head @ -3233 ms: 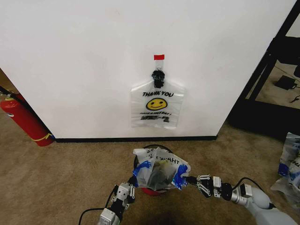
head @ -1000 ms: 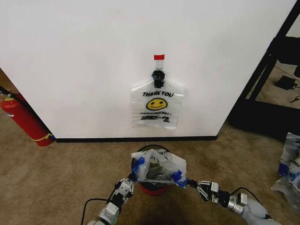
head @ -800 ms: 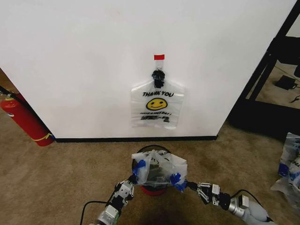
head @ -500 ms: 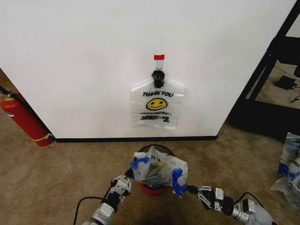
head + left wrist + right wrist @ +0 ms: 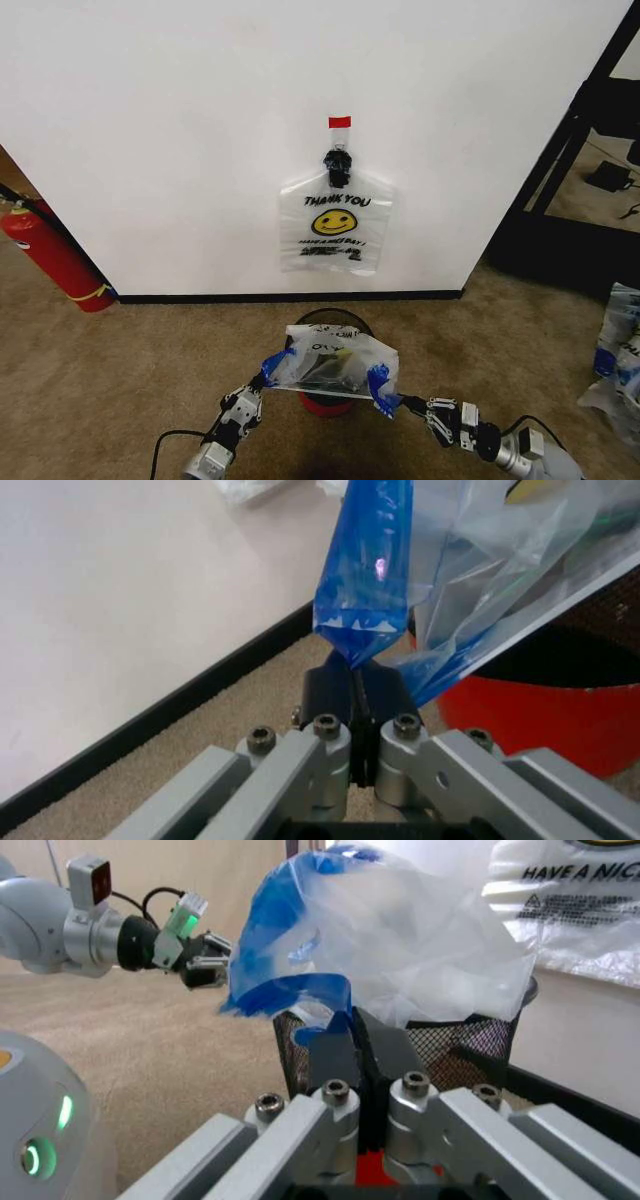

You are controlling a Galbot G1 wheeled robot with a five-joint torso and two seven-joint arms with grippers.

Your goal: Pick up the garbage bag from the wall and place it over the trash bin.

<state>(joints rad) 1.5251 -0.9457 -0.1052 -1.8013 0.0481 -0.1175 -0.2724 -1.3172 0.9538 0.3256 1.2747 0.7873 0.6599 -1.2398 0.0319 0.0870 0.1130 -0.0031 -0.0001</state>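
1. Holding the garbage bag (image 5: 330, 365) stretched between both arms, I see it spread above the trash bin (image 5: 327, 402), whose mesh rim shows behind the bag and whose red base shows below it, on the carpet (image 5: 120, 380) near the wall (image 5: 200, 130).
2. The left gripper (image 5: 262, 378) has its fingers pressed together on the bag's blue handle patch at the left corner; in the left wrist view the jaws stand flush, with the blue plastic (image 5: 365, 592) rising from between them.
3. The right gripper (image 5: 398, 401) is likewise clamped on the blue patch at the bag's right corner; in the right wrist view the blue loop (image 5: 290, 982) sits pinched at the fingertips, with the bin's black mesh (image 5: 470, 1050) just behind.
4. The right wrist view also shows the left gripper (image 5: 215, 964) farther off, across the bag.
5. A second bag (image 5: 335, 222), printed with a smiley face and "THANK YOU", hangs on the wall from a black clip (image 5: 338, 165) under a strip of red tape (image 5: 340, 122).
6. A red fire extinguisher (image 5: 50, 255) leans at the wall's left end, well apart from the bin.
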